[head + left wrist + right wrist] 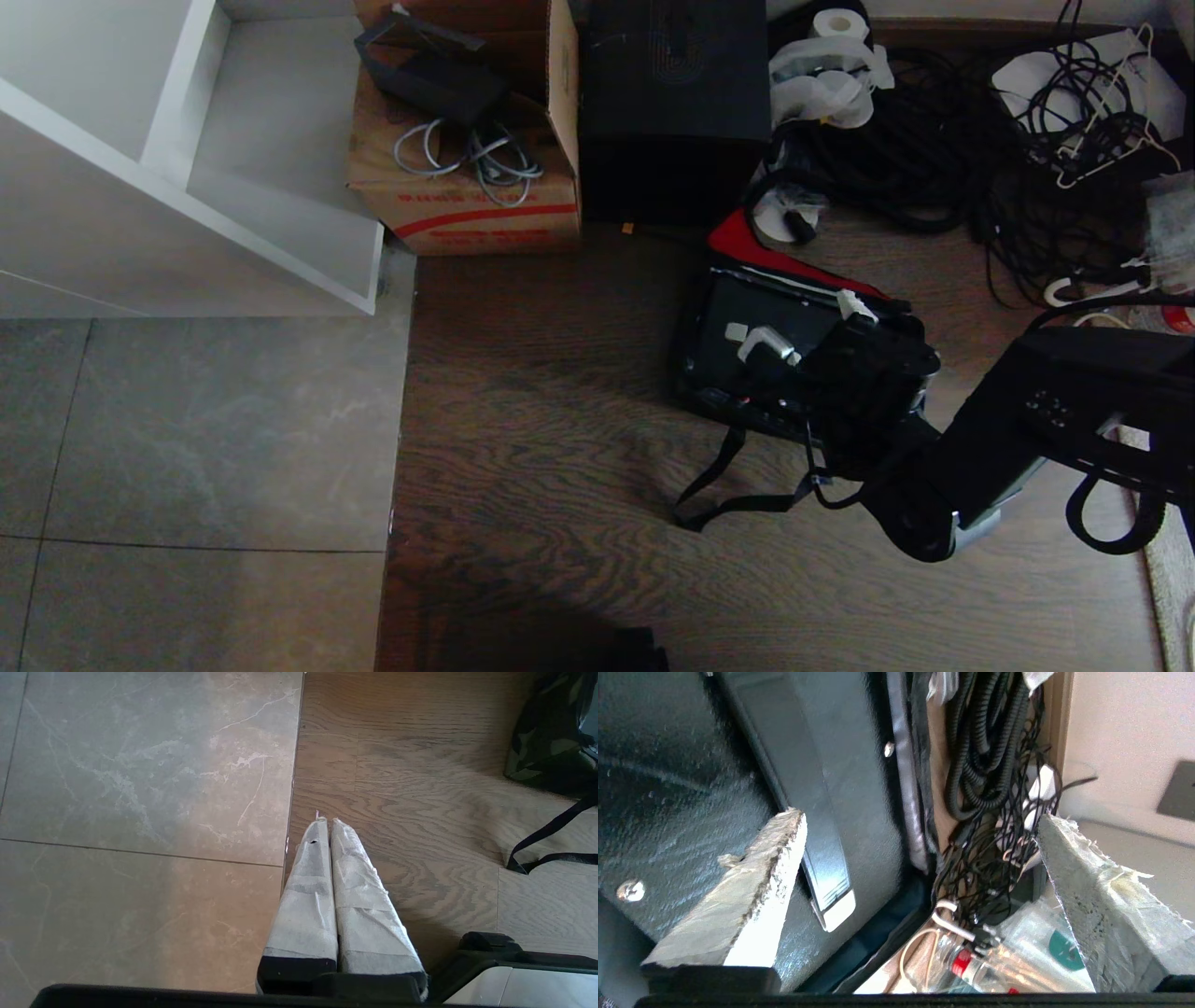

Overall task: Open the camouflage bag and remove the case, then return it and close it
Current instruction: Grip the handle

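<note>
**A:** Right tool point(803, 341) is spread wide right over the case point(761, 327), which sits inside the open camouflage bag point(709, 392) on the floor.

**B:** So bag's opened; lifting, returning, closing look left. Left tool point(327, 823) is pressed shut, parked.

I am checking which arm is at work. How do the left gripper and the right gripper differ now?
The left gripper is shut, its fingers pressed together; the right gripper is wide open. The left gripper hangs over bare floor, away from the camouflage bag; the right gripper is at the open bag, above the black case and its handle. Both have pale wrapped fingers, and neither holds anything.
</note>
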Controlling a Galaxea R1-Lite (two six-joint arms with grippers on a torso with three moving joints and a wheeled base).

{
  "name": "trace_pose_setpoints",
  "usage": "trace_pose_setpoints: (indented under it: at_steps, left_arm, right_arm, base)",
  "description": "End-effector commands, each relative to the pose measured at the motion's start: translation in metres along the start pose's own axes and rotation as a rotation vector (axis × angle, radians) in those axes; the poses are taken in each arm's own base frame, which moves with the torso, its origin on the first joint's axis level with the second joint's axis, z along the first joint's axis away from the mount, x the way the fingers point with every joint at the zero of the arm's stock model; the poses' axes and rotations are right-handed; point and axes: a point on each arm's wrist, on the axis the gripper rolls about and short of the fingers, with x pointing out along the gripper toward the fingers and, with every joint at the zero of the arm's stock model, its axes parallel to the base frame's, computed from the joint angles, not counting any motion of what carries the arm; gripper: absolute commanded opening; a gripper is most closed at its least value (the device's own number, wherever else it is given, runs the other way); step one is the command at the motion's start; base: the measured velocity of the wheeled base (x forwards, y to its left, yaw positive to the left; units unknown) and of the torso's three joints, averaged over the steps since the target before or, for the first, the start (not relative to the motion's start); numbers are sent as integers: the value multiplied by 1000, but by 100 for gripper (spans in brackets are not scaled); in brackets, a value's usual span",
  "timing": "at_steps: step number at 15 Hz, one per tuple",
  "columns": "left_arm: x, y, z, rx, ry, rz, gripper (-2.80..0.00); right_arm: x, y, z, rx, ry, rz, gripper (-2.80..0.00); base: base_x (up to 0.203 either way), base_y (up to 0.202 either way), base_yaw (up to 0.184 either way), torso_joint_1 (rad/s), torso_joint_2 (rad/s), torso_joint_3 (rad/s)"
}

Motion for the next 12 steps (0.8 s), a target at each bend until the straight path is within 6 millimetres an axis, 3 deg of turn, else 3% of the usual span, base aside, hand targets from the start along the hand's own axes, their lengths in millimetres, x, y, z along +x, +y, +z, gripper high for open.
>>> trace_pose_setpoints:
  at_steps: [1, 7, 12]
  left_arm:
    - [1, 0, -3, -1, 9, 1, -280]
    - [1, 0, -3, -1, 9, 1, -280]
    - [1, 0, -2, -1, 8, 1, -280]
  right_arm:
    - [0, -9, 2, 11, -6, -26, 0]
    - [-1, -5, 0, 2, -2, -12, 0]
    - [2, 14, -4, -15, 9, 21, 0]
  base:
    - [0, 0, 0, 0, 0, 0]
    - [0, 0, 0, 0, 0, 0]
    - [0, 0, 0, 0, 0, 0]
